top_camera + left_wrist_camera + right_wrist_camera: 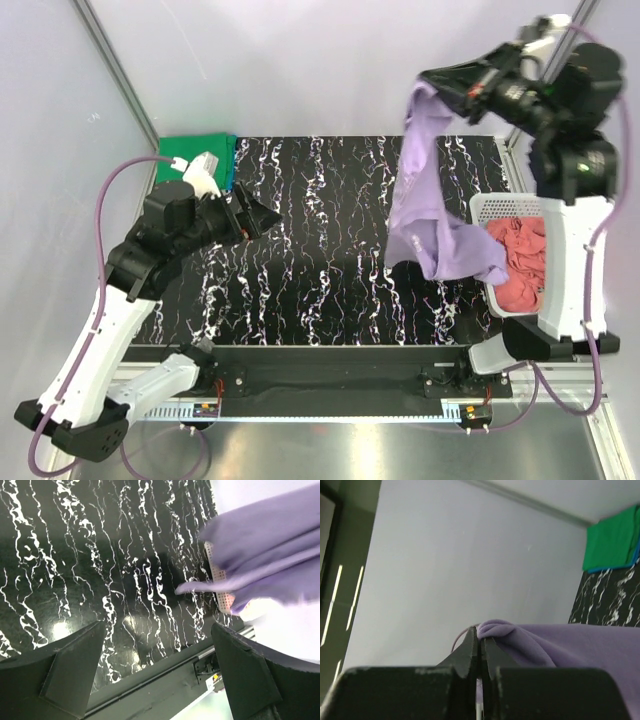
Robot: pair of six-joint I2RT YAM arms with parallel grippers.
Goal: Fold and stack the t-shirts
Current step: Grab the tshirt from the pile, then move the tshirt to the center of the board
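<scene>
My right gripper (432,84) is shut on the light purple t-shirt (425,190) and holds it high at the back right, so the shirt hangs down to the mat beside the basket. The pinch shows in the right wrist view (481,641), with purple cloth (560,642) bunched at the fingertips. The purple shirt also shows in the left wrist view (265,555). A folded bright green t-shirt (195,155) lies on a blue one (231,160) at the back left corner. A salmon pink t-shirt (520,262) lies crumpled in the basket. My left gripper (268,218) is open and empty above the mat's left side.
The white lattice basket (490,208) stands at the right edge of the black marbled mat (320,240). Grey walls and a metal frame post (120,70) enclose the cell. The table's front rail (330,365) runs along the near edge.
</scene>
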